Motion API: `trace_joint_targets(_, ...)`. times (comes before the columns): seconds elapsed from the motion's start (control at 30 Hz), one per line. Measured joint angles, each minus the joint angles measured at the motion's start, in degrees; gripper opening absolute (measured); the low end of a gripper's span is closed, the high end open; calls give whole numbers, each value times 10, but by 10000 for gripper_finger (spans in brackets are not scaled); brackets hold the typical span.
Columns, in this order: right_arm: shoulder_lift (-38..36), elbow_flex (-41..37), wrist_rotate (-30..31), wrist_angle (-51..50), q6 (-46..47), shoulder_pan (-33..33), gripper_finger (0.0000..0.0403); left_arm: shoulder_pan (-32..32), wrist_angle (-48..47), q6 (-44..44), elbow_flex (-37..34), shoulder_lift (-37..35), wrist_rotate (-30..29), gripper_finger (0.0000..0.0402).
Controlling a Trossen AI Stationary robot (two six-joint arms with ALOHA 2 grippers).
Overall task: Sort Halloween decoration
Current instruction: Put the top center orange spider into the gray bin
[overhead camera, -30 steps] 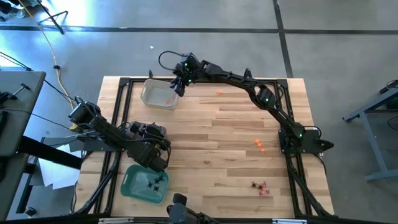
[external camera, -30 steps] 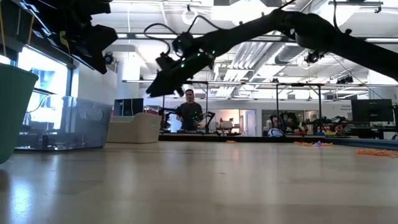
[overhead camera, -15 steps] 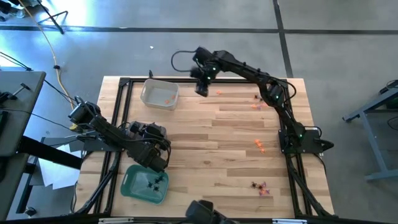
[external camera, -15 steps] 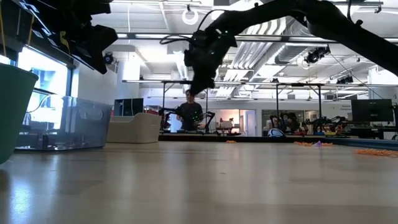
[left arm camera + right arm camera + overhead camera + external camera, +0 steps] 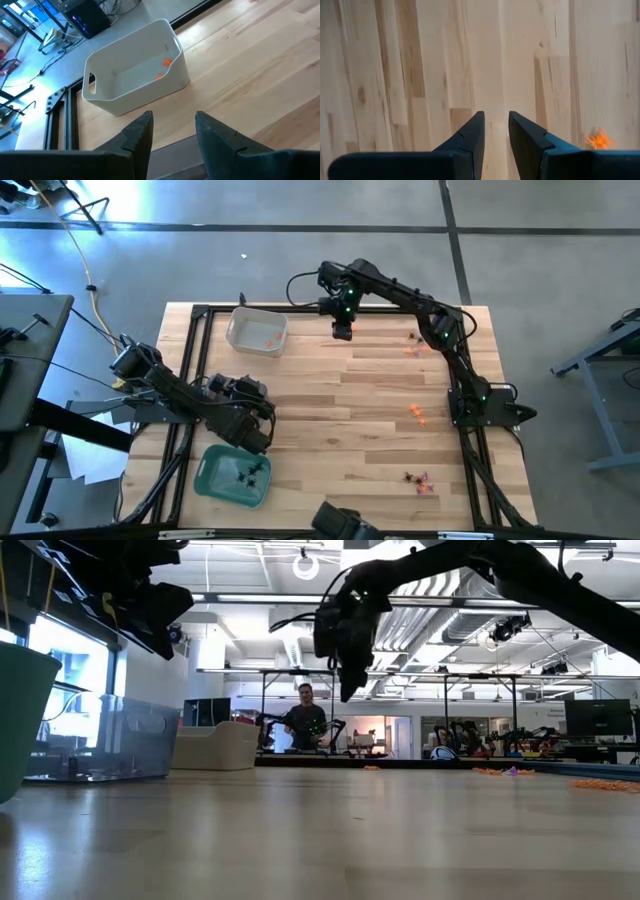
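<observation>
High view: Halloween decoration is seen scattered in small groups on the table (image 5: 340,430): orange trinkets (image 5: 417,414) right of centre, more orange ones (image 5: 411,348) at the far right, a mixed dark and purple cluster (image 5: 418,480) at the near right. Pieces are too small for long axis or pointing direction to be told. Two orange pieces (image 5: 163,67) are seen inside the white tray (image 5: 256,332) at the far left; black spider-like pieces (image 5: 246,472) lie in the green tray (image 5: 233,476) at the near left. No writing or labels can be read. Right gripper (image 5: 495,134) is held above bare wood at the far centre, fingers parted by a narrow gap, nothing between them; one orange trinket (image 5: 598,139) lies nearby. Left gripper (image 5: 172,132) is parked above the middle left, fingers apart, empty.
</observation>
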Motion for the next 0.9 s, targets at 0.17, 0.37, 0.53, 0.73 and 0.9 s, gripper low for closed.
trace_joint_targets(0.17, 0, -6, -2, -5, 0, -19, 82, 3, -6, -4, 0, 0, 0, 136)
trace_joint_targets(0.37, 1, -78, -13, 41, 2, -50, 82, 3, -10, -6, 0, 0, 0, 136)
trace_joint_targets(0.53, 2, -176, -12, 79, 4, -74, 82, 3, -21, -16, 0, 0, 3, 136)
trace_joint_targets(0.73, 2, -262, -12, 178, 31, -87, 82, 15, -25, -16, 0, -7, 2, 136)
trace_joint_targets(0.9, 2, -275, 0, 238, 42, -84, 82, 24, -24, -5, 0, -7, 0, 136)
